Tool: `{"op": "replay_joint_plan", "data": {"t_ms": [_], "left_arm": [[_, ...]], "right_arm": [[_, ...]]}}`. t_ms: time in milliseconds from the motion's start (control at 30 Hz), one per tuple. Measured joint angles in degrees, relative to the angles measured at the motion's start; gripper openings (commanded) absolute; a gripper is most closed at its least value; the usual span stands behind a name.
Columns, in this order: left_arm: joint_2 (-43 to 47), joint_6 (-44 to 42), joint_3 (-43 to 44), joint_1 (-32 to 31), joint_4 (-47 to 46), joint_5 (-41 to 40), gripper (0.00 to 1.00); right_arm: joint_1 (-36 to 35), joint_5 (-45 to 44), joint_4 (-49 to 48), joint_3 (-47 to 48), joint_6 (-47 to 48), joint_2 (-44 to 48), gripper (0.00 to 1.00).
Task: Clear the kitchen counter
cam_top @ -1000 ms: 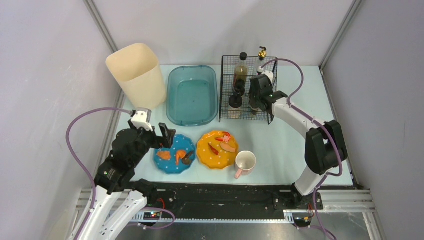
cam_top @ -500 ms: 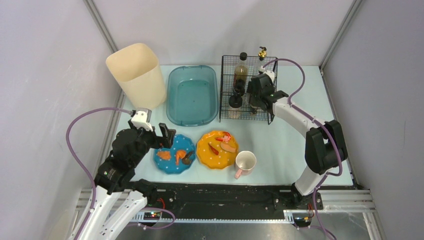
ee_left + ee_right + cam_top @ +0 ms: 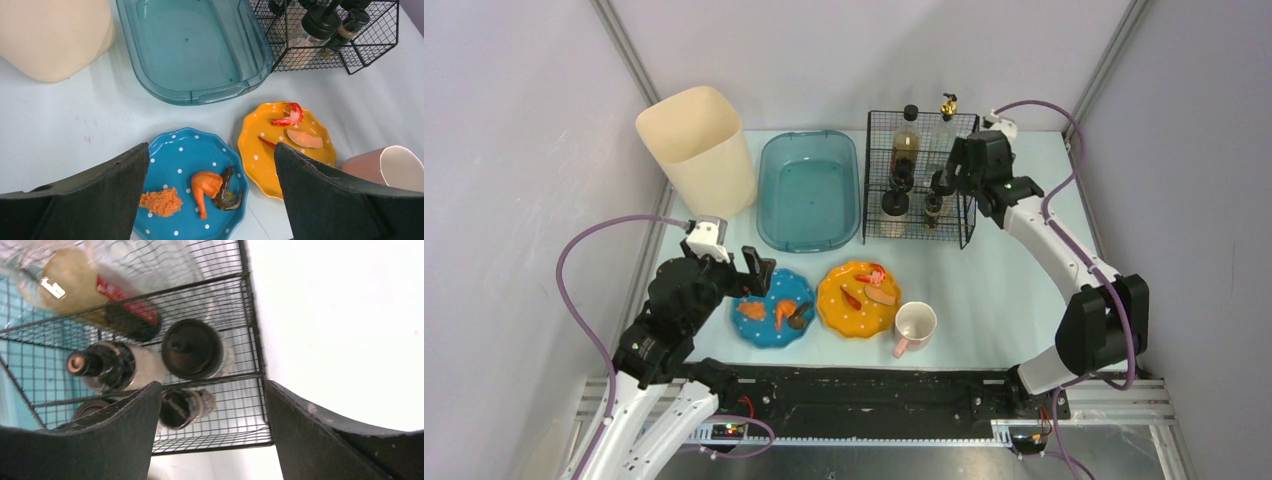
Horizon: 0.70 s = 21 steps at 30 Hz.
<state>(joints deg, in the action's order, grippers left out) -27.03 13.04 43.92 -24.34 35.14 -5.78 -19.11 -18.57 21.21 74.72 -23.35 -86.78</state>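
- The right claw [image 3: 211, 390] is spread wide with nothing between its fingers. It hangs just above the front corner of the wire rack [image 3: 250, 330], over a small dark-lidded jar [image 3: 182, 407].
- Beside that jar in the rack stand a wider black-capped jar [image 3: 192, 349] and a tall bottle with a red label [image 3: 100, 300].
- Compared with a second ago, this claw has lifted out of the rack and swung towards its right side. Its fingers are wider, and the small jar it was covering now shows.
- The left claw [image 3: 211, 147] is also spread and empty. It hovers above the blue plate [image 3: 200, 137] and has not moved.
- The kitchen counter [image 3: 1004, 270] runs under everything and still carries the blue plate, the orange plate [image 3: 255, 145] and the pink mug [image 3: 915, 325], near the front edge. Both plates hold food scraps.
- The teal basin [image 3: 809, 240] and cream bin [image 3: 699, 150] stand at the back.
- The step in hand looks like letting go of a jar in the rack.
- Next, probably, the right arm must clear the wires while the left stays open and still.
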Motion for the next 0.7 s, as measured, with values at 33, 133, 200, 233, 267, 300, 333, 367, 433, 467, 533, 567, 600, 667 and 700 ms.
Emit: {"op": "replay_joint_plan", "data": {"t_ms": [33,133,200,233,267,300,333,367,433,467,533,567,600,667,700], "left_arm": [[0.0,0.0,0.0,0.0,0.0,0.0,0.98],[0.0,0.0,0.0,0.0,0.0,0.0,0.98],[0.0,0.0,0.0,0.0,0.0,0.0,0.98],[0.0,0.0,0.0,0.0,0.0,0.0,0.98],[0.0,0.0,0.0,0.0,0.0,0.0,0.98],[0.0,0.0,0.0,0.0,0.0,0.0,0.98],[0.0,0.0,0.0,0.0,0.0,0.0,0.98],[0.0,0.0,0.0,0.0,0.0,0.0,0.98],[0.0,0.0,0.0,0.0,0.0,0.0,0.98],[0.0,0.0,0.0,0.0,0.0,0.0,0.98],[0.0,0.0,0.0,0.0,0.0,0.0,0.98],[0.0,0.0,0.0,0.0,0.0,0.0,0.98],[0.0,0.0,0.0,0.0,0.0,0.0,0.98],[0.0,0.0,0.0,0.0,0.0,0.0,0.98],[0.0,0.0,0.0,0.0,0.0,0.0,0.98]], "right_arm": [[0.6,0.0,0.0,0.0,0.0,0.2,0.79],[2.8,0.0,0.3,0.0,0.1,0.2,0.78],[3.9,0.0,0.6,0.0,0.2,0.2,0.76],[4.4,0.0,0.6,0.0,0.2,0.2,0.76],[4.9,0.0,0.6,0.0,0.2,0.2,0.74],[5.4,0.1,0.6,0.0,0.3,0.1,0.74],[5.8,0.4,0.4,0.0,0.4,0.0,0.73],[6.3,0.6,0.2,0.0,0.5,-0.1,0.72],[7.0,1.0,-0.6,0.0,0.8,-0.7,0.70],[7.2,1.1,-0.8,0.0,1.0,-1.0,0.69],[7.7,1.2,-1.3,0.0,1.1,-2.0,0.67],[7.9,1.4,-1.6,0.0,1.2,-2.6,0.65],[8.1,1.6,-1.8,0.0,1.2,-3.1,0.65],[8.5,2.1,-2.3,0.0,1.2,-4.4,0.61],[8.6,2.3,-2.6,0.0,1.2,-5.0,0.58]]}}
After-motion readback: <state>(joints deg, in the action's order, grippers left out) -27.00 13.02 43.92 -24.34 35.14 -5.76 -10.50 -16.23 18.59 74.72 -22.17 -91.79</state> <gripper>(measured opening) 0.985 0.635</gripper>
